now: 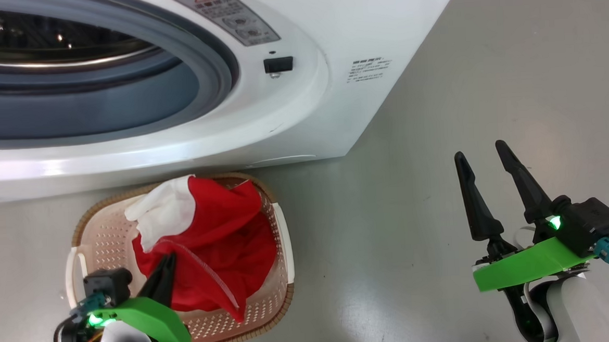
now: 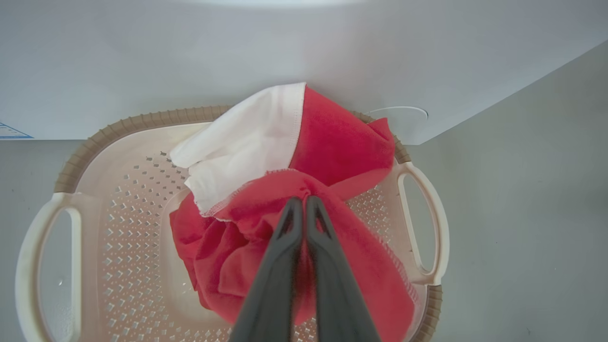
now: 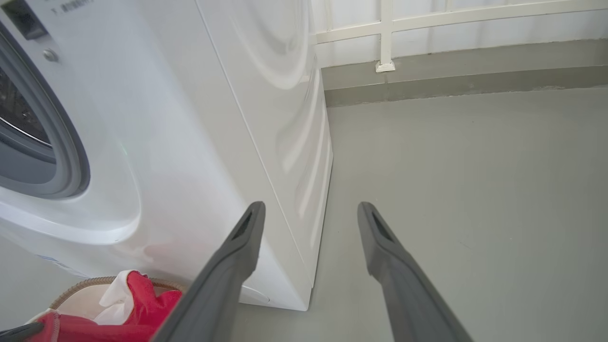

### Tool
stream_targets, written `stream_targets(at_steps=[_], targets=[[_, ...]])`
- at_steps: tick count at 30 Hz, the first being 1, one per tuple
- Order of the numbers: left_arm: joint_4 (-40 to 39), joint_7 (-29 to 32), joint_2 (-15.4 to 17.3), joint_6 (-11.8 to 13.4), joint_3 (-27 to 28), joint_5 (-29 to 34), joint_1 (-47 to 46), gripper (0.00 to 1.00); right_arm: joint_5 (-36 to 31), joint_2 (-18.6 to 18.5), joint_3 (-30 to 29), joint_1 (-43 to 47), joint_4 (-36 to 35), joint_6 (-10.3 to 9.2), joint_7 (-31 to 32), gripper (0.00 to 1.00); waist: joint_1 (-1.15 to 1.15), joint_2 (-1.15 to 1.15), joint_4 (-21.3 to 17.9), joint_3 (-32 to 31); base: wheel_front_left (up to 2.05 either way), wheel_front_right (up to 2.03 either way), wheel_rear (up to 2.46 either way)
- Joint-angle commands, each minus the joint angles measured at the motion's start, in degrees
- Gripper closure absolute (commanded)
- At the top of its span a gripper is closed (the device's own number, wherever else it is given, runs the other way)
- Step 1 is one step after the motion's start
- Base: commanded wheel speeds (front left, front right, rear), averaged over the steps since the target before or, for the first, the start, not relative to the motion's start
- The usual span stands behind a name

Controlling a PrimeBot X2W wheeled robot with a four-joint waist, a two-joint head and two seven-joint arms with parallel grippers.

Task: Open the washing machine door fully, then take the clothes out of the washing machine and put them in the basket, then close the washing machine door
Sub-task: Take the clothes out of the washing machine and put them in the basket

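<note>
The clothes [image 1: 219, 233], red with a white panel, are heaped in the basket [image 1: 285, 239], which stands on the floor just below the washing machine [image 1: 360, 32]. My left gripper [image 1: 167, 264] hangs over the basket's near side, shut on a fold of the red fabric. In the left wrist view its closed fingertips [image 2: 304, 203] pinch the clothes [image 2: 342, 142] above the basket [image 2: 142, 118]. My right gripper [image 1: 481, 152] stands open over bare floor to the right, holding nothing. The machine's round opening [image 1: 70, 74] shows its grey seal and drum. The washing machine door is out of view.
Grey floor [image 1: 381, 240] runs between the basket and my right gripper [image 3: 311, 206]. In the right wrist view the machine's white side [image 3: 285, 118] stands at the left, with the clothes [image 3: 142, 304] low down. A wall base with a white frame [image 3: 384, 38] lies beyond.
</note>
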Motion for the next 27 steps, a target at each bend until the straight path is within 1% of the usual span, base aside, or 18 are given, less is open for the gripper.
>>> stream_targets(at_steps=[1,2,3,4,11,17,27], targets=[[-0.47,-0.7,1.97,0.06,1.9,-0.72,-0.24,0.46,-0.51,0.01,1.27,-0.32,-1.6,0.28,-0.37,0.0,0.0,0.0,-0.02,0.38,0.0,0.0,0.0],[-0.4,-0.7,2.05,0.06,2.08,-0.68,-0.42,0.25,-0.52,0.01,1.27,-0.38,-1.63,0.28,-0.37,0.0,0.0,0.0,-0.05,0.51,0.0,0.0,0.0],[-0.37,-0.7,2.08,0.06,2.26,-0.64,-0.56,0.15,-0.53,0.01,1.26,-0.44,-1.63,0.28,-0.37,0.0,0.0,0.0,-0.08,0.6,0.0,0.0,0.0],[-0.32,-0.7,2.1,0.06,2.44,-0.6,-0.66,0.0,-0.53,0.01,1.25,-0.5,-1.61,0.28,-0.37,0.0,0.0,0.0,-0.1,0.65,0.0,0.0,0.0],[-0.5,-0.7,1.98,0.06,4.4,-0.19,-0.62,0.0,-0.43,0.01,1.03,-0.55,-1.07,0.28,-0.37,0.0,0.0,0.0,-0.1,-0.45,0.0,0.0,0.0],[-2.06,-0.7,1.87,0.06,6.98,0.97,0.66,0.0,-0.19,0.01,1.22,-0.05,-0.58,0.28,-0.37,0.0,0.0,0.0,-0.05,-3.01,0.0,0.0,0.0],[-9.56,-0.7,1.04,0.06,12.48,5.29,4.22,0.0,-0.07,0.01,0.76,1.53,0.76,0.28,-0.37,0.0,0.0,0.0,0.52,-9.75,0.0,0.0,0.0]])
